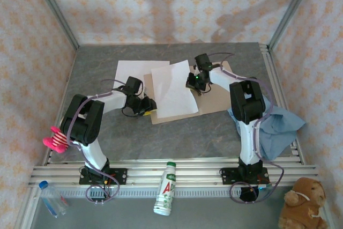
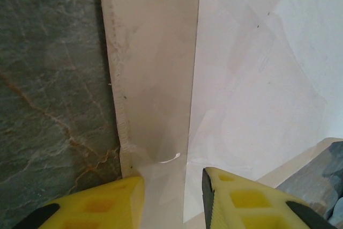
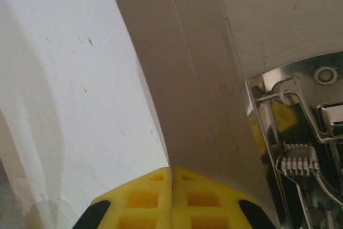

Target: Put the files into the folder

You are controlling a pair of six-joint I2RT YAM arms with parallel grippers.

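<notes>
Grey table [image 1: 214, 132]: left tool [image 2: 172, 186] part-open over folder [image 2: 150, 52]; right tool [image 3: 171, 178] closed beside sheet [image 3: 80, 105]; bottle [image 1: 167, 189] label unreadable.

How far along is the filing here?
Done: a white sheet lies on the open folder. In hand: the shut right end effector sits at that sheet's edge, left end effector open at the folder's corner. Left: second sheet, largely on the table.

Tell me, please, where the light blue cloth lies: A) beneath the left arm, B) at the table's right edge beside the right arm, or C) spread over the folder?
B: the light blue cloth lies bunched at the table's right edge, next to the right arm.
</notes>
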